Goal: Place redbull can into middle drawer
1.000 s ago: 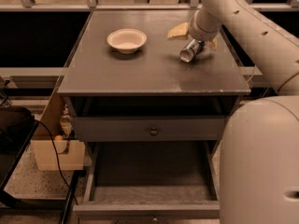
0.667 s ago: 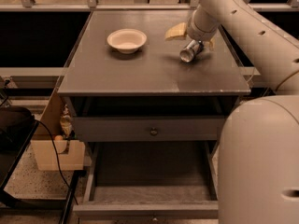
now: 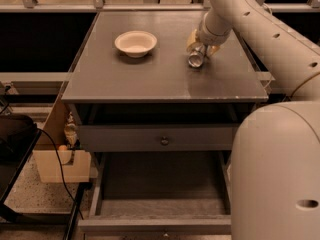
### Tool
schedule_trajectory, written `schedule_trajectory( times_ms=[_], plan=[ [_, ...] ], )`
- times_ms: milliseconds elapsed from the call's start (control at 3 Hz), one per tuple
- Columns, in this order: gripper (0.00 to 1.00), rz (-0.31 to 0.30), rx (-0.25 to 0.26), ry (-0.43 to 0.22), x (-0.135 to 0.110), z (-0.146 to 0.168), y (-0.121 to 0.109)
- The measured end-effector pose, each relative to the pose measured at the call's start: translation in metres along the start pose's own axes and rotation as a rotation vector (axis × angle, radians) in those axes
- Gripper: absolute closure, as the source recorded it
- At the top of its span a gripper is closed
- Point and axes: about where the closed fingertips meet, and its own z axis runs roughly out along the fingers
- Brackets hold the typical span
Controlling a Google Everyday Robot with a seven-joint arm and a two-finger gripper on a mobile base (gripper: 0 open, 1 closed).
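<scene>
- One pair of jaws, over the far right of the bench (image 3: pixel 150 79). What are they doing?
- Closing around the redbull can (image 3: pixel 196 59), it seems, though the arm (image 3: pixel 260 29) hides part of the grip. The can is lying on the bench.
- And farther out?
- A cream bowl (image 3: pixel 135 43) sits well to the left. Below, the upper drawer (image 3: pixel 130 138) is shut and the middle drawer (image 3: pixel 160 184) stands pulled out.

No lettering, brand name, number or sign can be read anywhere. The redbull can (image 3: pixel 196 59), lying to the right of the bowl (image 3: pixel 135 43), shows only dark markings too faint to make out as words. The gripper (image 3: pixel 201 47), also right of the bowl and just above the can's far end, carries no legible label.
</scene>
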Motion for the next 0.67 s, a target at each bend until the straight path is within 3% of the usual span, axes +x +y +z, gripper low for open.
schedule_trajectory(
  times_ms=[333,667],
  plan=[
    [0.70,0.000,0.000,0.000,0.0000,0.0000,0.0000],
    [0.99,0.000,0.000,0.000,0.0000,0.0001,0.0000]
  ],
)
